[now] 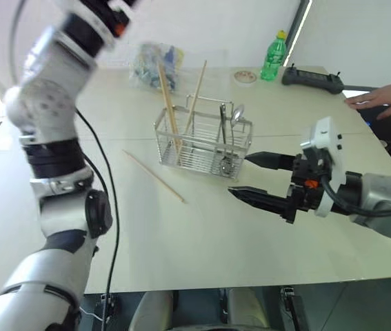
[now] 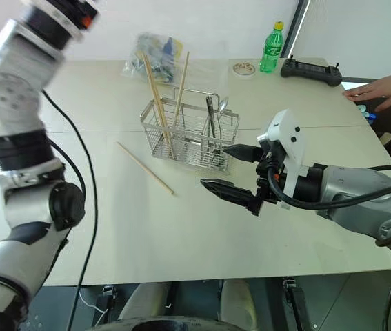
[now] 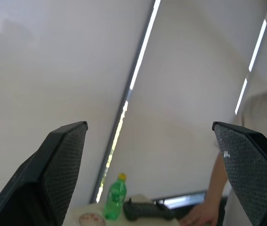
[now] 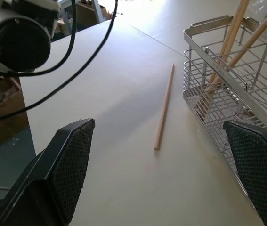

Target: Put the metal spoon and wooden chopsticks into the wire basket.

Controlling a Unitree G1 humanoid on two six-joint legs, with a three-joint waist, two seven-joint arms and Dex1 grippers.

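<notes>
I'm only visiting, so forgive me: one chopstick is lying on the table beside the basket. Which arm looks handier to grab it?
Probably the right: its open pincer hovers low beside the wire basket, facing the loose chopstick. The left pincer, also open, is raised high, pointing away from the table.

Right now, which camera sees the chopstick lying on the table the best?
The right wrist view: the loose chopstick lies whole and big beside the wire basket. Both eye views show it too, smaller, left of the basket. The left wrist view looks up at the wall instead.
</notes>
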